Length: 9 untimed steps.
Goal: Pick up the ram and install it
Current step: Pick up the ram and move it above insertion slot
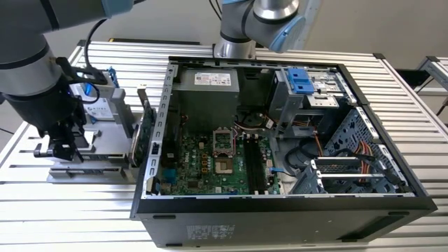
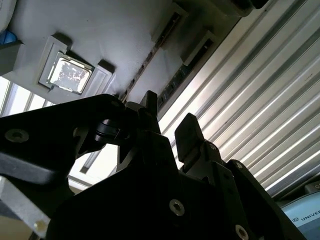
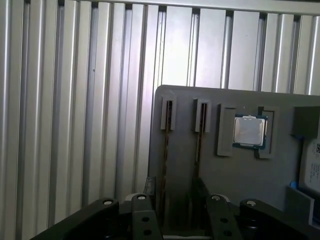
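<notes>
Your gripper (image 3: 175,194) hangs low over the grey tray (image 3: 250,175). Its fingers (image 3: 152,195) are set apart with a plain gap between them and nothing clamped. The ram (image 3: 166,135) stands on edge in the tray slot nearest the tray's edge. In both wrist views its near end runs into that gap, close by one finger, and you cannot tell whether it touches. A second stick (image 3: 200,140) stands in the next slot, just beside the ram and parallel to it. Past the second stick a CPU (image 3: 248,131) lies flat in its own pocket. Beyond the tray's edge is the ribbed table (image 3: 50,100).

In the exterior view your gripper (image 1: 62,149) sits over the tray's (image 1: 105,163) part toward that view's left. A drive (image 1: 98,110) in a blue frame stands farther back on the tray. A green card (image 1: 148,131) stands upright on the side toward the open case (image 1: 280,215). The case lies on the table at the exterior view's right, with its board showing.
</notes>
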Each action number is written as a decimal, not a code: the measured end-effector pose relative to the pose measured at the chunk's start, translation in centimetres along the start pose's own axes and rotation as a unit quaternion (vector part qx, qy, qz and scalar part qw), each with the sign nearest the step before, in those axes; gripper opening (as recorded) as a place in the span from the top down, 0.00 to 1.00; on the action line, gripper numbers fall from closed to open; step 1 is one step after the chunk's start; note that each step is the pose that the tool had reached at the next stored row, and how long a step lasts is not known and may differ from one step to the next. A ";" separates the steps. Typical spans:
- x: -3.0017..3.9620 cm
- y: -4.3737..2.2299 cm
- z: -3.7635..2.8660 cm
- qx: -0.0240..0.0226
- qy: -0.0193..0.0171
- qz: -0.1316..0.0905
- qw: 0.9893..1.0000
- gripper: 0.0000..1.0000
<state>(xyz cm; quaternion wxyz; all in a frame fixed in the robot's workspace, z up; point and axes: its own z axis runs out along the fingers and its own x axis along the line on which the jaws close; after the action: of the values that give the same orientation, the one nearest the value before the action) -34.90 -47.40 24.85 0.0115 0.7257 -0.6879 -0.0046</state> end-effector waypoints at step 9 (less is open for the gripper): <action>0.13 -0.02 0.87 -0.001 0.000 0.000 1.000 0.00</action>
<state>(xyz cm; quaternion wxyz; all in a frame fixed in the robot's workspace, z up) -34.89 -47.54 23.99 0.0121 0.7257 -0.6879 -0.0051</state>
